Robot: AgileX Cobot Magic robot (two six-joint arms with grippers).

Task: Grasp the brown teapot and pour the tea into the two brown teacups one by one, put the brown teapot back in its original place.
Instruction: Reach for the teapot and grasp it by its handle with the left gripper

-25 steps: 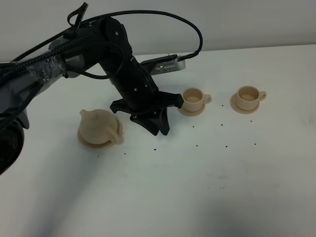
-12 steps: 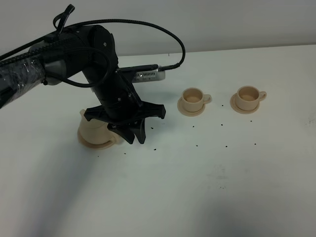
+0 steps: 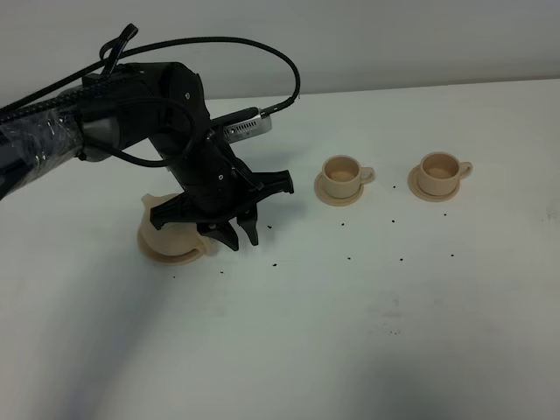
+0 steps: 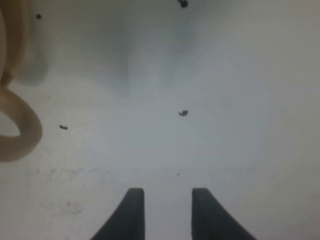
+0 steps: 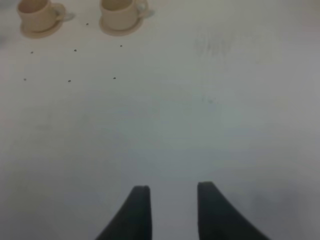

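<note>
L gripper empty, right next to teapot handle

L gripper (image 3: 241, 238) part open, nothing between fingers, tips low over table (image 3: 367, 332). Teapot (image 3: 171, 238) on its saucer (image 3: 162, 256), half hidden under L arm (image 3: 131, 105). Handle loop (image 4: 17, 132) is just beside the fingers, off to one side, not between them, so IMO needs a sideways shift. R gripper (image 5: 167, 212) part open, empty, well apart. Cups (image 3: 341, 177) (image 3: 440, 171) further along.

Black arm (image 3: 179, 114), looping black cable (image 3: 227, 38), possibly plastic-wrapped segment (image 3: 44, 140), dark 2-fingered left pincer (image 4: 167, 191)
</note>
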